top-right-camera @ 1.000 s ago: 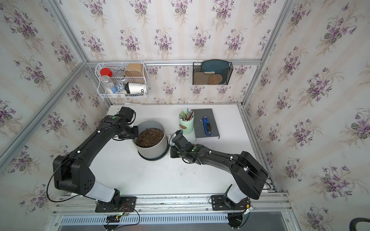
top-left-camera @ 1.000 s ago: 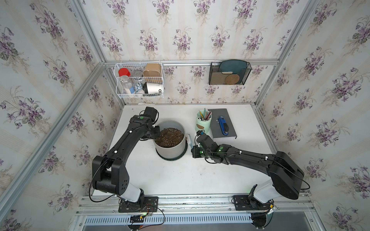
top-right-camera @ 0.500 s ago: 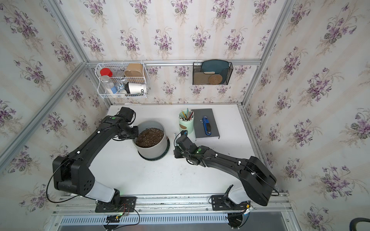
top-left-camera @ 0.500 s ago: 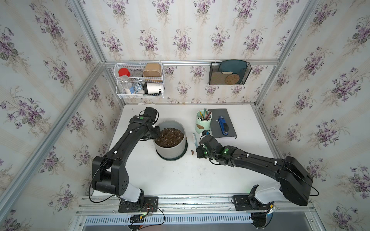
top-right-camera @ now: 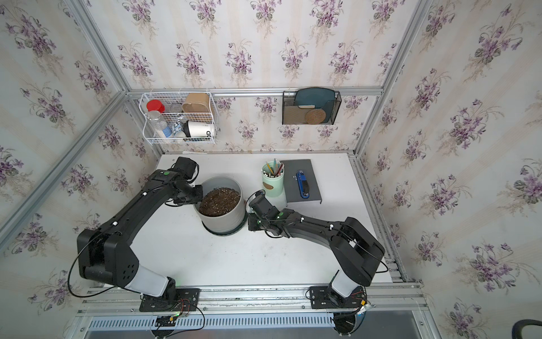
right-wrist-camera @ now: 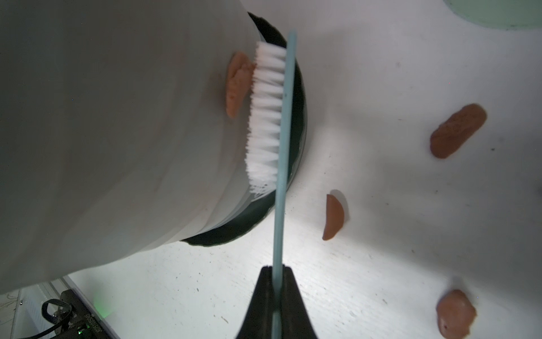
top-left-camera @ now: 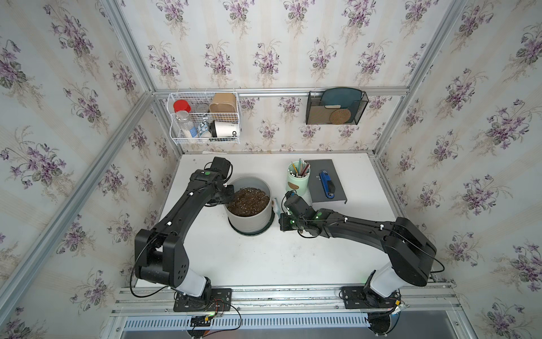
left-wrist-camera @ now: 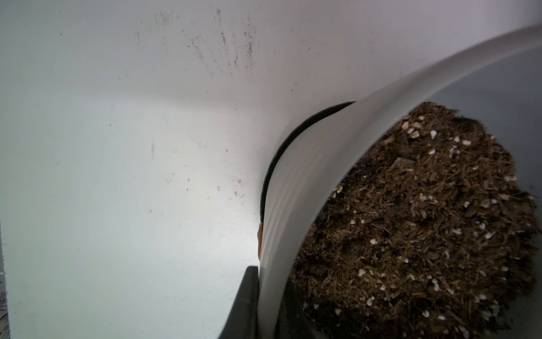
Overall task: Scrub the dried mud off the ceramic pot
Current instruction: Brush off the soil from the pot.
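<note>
Clamped on the brush (right-wrist-camera: pixel 267 117), the right gripper (right-wrist-camera: pixel 274 271) swings back to the ceramic pot (right-wrist-camera: pixel 117 117); bristles now touch dried mud (right-wrist-camera: pixel 236 85) on its wall, so scrubbing resumes; left gripper (left-wrist-camera: pixel 268 293) pinches its rim.

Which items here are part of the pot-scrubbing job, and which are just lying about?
In the job: ceramic pot; dried mud on its wall; three mud blobs on the table; brush, held by the right gripper; left gripper, clamped on the pot's rim.

Lying about: pencil cup; notebook; blue tool on it; wire basket; black rack.
</note>
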You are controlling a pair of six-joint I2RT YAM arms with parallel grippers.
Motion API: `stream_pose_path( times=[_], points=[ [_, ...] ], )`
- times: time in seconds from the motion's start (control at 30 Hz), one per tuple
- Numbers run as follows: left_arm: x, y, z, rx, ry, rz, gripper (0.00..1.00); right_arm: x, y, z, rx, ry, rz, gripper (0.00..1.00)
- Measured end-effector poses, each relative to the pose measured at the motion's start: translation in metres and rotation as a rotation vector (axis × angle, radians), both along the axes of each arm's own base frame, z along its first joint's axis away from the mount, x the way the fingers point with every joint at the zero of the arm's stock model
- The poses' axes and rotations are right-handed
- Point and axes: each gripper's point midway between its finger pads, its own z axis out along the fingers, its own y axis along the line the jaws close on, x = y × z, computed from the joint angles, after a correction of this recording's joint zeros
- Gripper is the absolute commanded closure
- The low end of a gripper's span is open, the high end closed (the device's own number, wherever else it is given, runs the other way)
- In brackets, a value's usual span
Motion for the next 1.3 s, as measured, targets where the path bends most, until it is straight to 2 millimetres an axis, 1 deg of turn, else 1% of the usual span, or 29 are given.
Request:
stream_pose_path(
  times=[0.17, 0.33, 0.5, 0.7, 0.83, 0.93, 0.97, 1.1, 1.2, 1.23, 1.3],
  points=[
    [0.000, 0.000, 0.000, 0.000, 0.001, 0.000, 1.00, -0.001, -0.002, 0.013, 0.020, -0.017, 0.000, 1.00],
    [0.000, 0.000, -0.001, 0.001, 0.002, 0.000, 1.00, -0.001, -0.010, 0.021, 0.016, -0.044, -0.021, 1.00],
    [0.000, 0.000, -0.001, 0.001, 0.002, 0.000, 1.00, -0.002, -0.024, 0.020, -0.011, -0.054, -0.047, 1.00],
    [0.000, 0.001, -0.001, 0.005, 0.000, 0.002, 1.00, 0.002, -0.042, 0.017, -0.066, -0.065, -0.094, 1.00],
    [-0.001, 0.002, -0.001, 0.006, -0.006, 0.007, 1.00, -0.002, -0.052, 0.014, -0.092, -0.064, -0.102, 1.00],
    [-0.002, 0.002, -0.001, 0.002, -0.011, 0.015, 1.00, -0.005, -0.056, 0.017, -0.085, -0.072, -0.100, 1.00],
    [-0.002, 0.002, 0.000, 0.000, -0.013, 0.018, 0.99, -0.007, -0.058, 0.017, -0.085, -0.075, -0.096, 1.00],
    [-0.005, 0.004, 0.001, -0.001, -0.009, 0.044, 0.81, -0.013, -0.063, 0.014, -0.080, -0.074, -0.091, 1.00],
    [-0.004, 0.001, 0.006, -0.014, 0.002, 0.032, 0.70, -0.019, -0.064, 0.009, -0.079, -0.068, -0.080, 1.00],
    [-0.001, 0.000, 0.010, -0.017, -0.004, 0.027, 0.68, -0.022, -0.062, 0.008, -0.070, -0.064, -0.076, 1.00],
    [0.011, -0.004, 0.020, -0.024, -0.030, 0.017, 0.65, -0.028, -0.059, 0.006, -0.055, -0.055, -0.060, 1.00]
  ],
)
